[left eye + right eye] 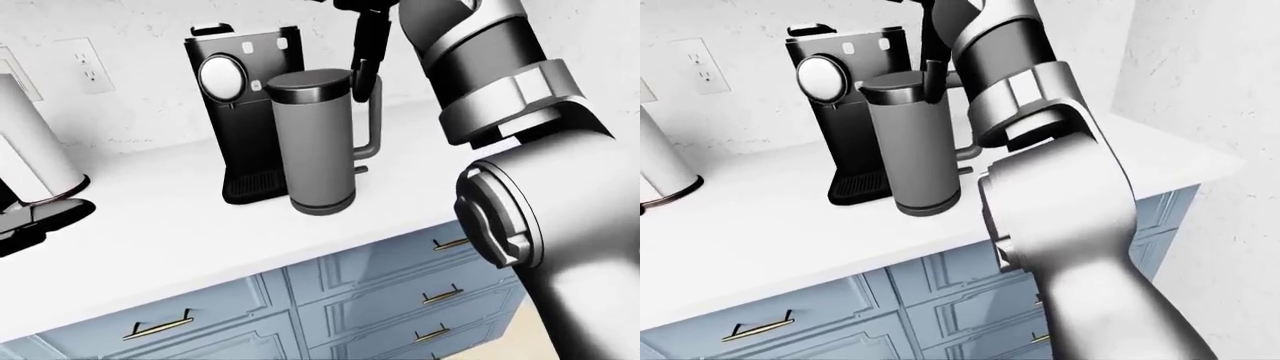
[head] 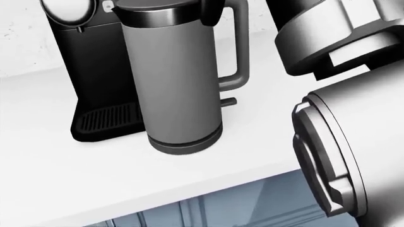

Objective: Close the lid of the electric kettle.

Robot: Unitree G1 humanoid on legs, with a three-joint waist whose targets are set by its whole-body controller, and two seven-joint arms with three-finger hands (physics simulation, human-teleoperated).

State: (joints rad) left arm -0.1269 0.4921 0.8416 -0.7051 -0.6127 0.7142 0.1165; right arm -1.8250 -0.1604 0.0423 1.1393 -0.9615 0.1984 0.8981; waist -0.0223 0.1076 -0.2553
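The electric kettle [image 1: 320, 142] is standing upright on the white desk [image 1: 160, 225], a little left of centre in the left-eye view, just beside a black coffee machine [image 1: 235, 112] on its left. Its long axis is running straight up, and its dark lid [image 1: 308, 85] is appearing to lie flat on the rim, so the closing looks done or nearly so.

The right hand [image 1: 365, 56] is reaching in from the top of the frame, its dark fingers [image 1: 368, 45] hanging down just right of the lid and above the handle [image 1: 374, 127]. The lid therefore is lying down and to the left of that hand, which is clearly the nearer one; the left hand is partly showing at the left edge of the left-eye view. Whether the fingers are spread or pressed together, I cannot tell, and contact with the kettle is unclear.

The head view is cropping out most of the hand but showing the kettle's base [image 2: 184, 142] sitting flat. The right-eye view alone is showing the desk's right end and wall corner, while the left-eye view is showing the wall outlet [image 1: 84, 66] and drawers [image 1: 400, 292].
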